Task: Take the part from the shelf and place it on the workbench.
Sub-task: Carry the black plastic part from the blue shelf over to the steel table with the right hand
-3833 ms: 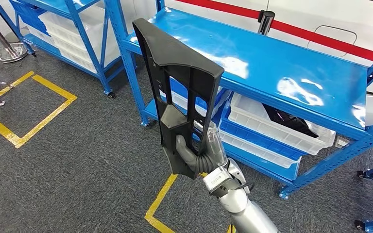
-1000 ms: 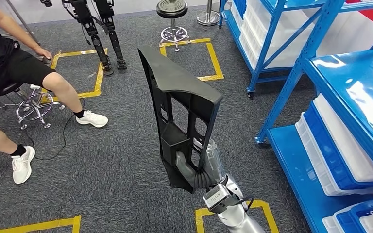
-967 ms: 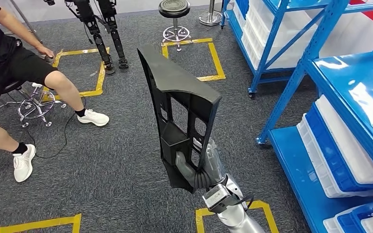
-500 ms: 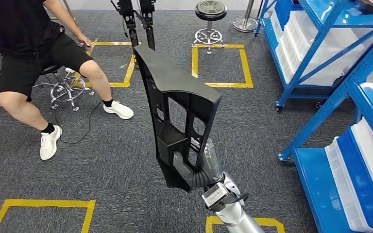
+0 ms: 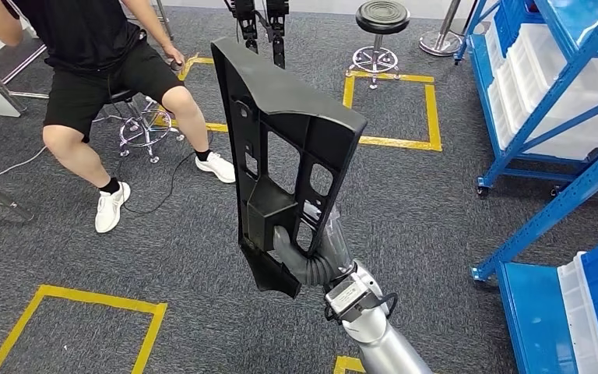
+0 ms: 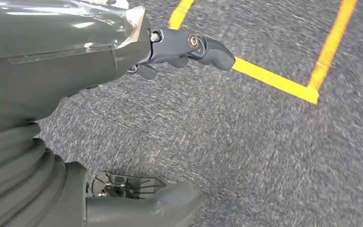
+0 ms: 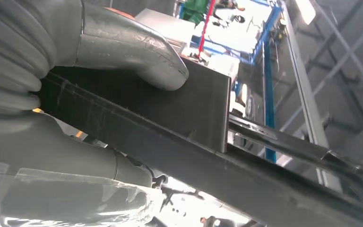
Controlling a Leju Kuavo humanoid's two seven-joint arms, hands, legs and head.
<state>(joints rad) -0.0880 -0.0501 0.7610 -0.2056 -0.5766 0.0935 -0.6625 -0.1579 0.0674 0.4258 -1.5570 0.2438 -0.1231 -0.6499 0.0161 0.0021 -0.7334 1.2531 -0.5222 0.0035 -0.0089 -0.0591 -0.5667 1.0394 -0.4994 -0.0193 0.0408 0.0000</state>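
One tall black plastic part (image 5: 284, 148), flat with several cut-out windows, stands nearly upright in the middle of the head view, held up off the grey carpet. The right hand (image 5: 311, 257) grips it near its lower end: a grey thumb lies across the near face, against the boxy bulge, and the fingers wrap the far edge, partly hidden behind the panel. In the right wrist view the thumb (image 7: 137, 52) presses flat on the dark part (image 7: 179, 127), whose far end runs out of frame.

The left hand (image 6: 99, 118) hangs over the carpet holding nothing, its fingers (image 6: 189, 47) spread away from the thumb.

A seated person (image 5: 101, 70), head cut off by the picture's top edge, is beyond the part on a stool (image 5: 142, 128). A second, round black stool (image 5: 381, 23) stands by yellow floor tape (image 5: 433, 109). Blue shelving (image 5: 545, 86) with white bins runs off the right edge. The part hides the floor directly behind it.
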